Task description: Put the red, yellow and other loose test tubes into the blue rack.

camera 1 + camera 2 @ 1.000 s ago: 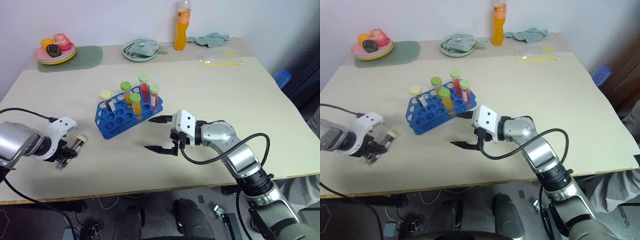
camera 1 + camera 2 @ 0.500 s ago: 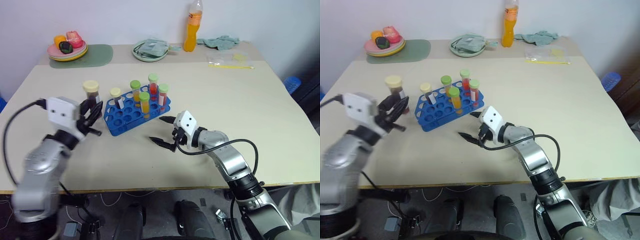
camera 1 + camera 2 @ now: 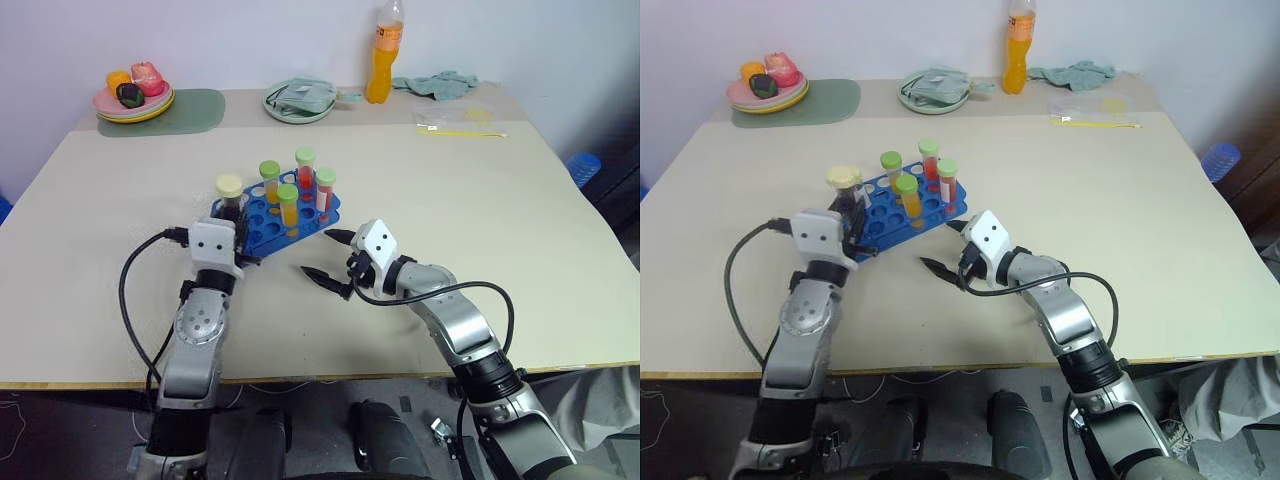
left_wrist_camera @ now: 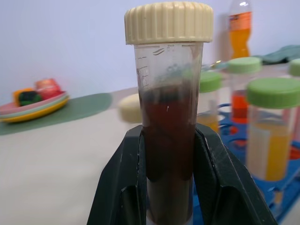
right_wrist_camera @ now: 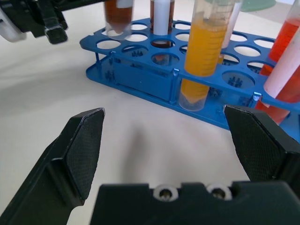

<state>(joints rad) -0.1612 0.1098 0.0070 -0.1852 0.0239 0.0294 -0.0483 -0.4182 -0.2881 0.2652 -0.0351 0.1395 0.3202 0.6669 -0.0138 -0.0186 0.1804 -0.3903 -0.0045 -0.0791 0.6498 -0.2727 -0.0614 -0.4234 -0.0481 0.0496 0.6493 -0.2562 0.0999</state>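
left claw [image 4: 168, 187] hides maroon tube's [image 4: 168, 136] bottom end.

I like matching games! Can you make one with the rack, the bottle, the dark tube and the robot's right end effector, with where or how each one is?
Things:
1. rack
2. bottle
3. dark tube
4. right end effector

States:
A. open, empty
B. gripped by the left end effector
C. blue, mid-table
D. orange, at the far edge

Pairs: 1-C, 2-D, 3-B, 4-A
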